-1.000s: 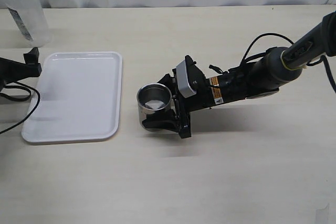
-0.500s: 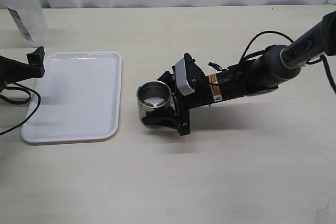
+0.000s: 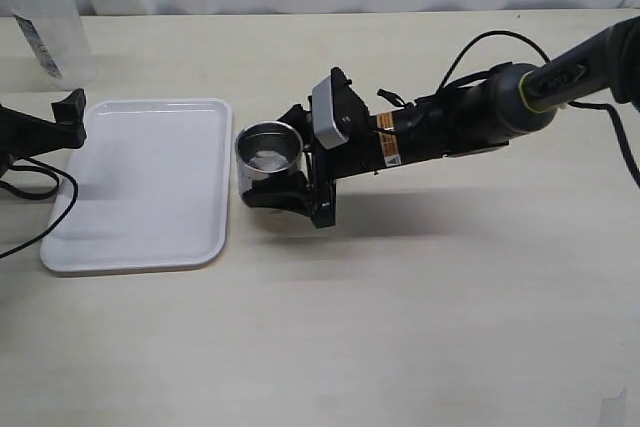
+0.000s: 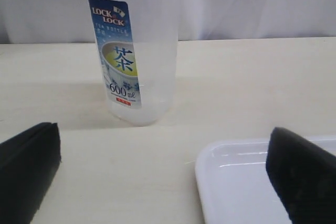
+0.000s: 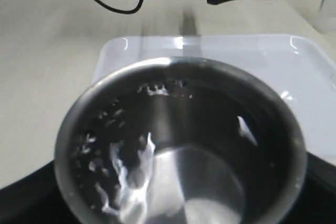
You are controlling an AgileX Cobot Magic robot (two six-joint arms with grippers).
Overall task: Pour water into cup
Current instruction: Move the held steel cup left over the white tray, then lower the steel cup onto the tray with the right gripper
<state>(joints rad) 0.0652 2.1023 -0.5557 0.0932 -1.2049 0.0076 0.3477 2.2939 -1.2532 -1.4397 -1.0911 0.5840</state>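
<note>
The steel cup [image 3: 262, 177] is held upright just off the tray's right edge, with my right gripper [image 3: 285, 159] shut on its wall. A shallow shiny pool of water [image 5: 202, 195] lies in its bottom, and droplets cling to the inner wall. From the right wrist, the cup [image 5: 178, 77] fills the view with the tray behind it. My left gripper [image 3: 62, 122] is open at the tray's far left corner with nothing between its fingers [image 4: 29, 163]. It faces the translucent beaker.
A translucent plastic beaker [image 3: 50, 17] with a blue label [image 4: 118, 51] stands at the back left of the table. The white tray [image 3: 140, 197] lies flat between the two arms, with nothing on it. A black cable [image 3: 40, 207] trails beside its left edge.
My right gripper has carried the cup left and farther back, from about a hand's width off the tray to right beside its edge. The left gripper has barely moved.
</note>
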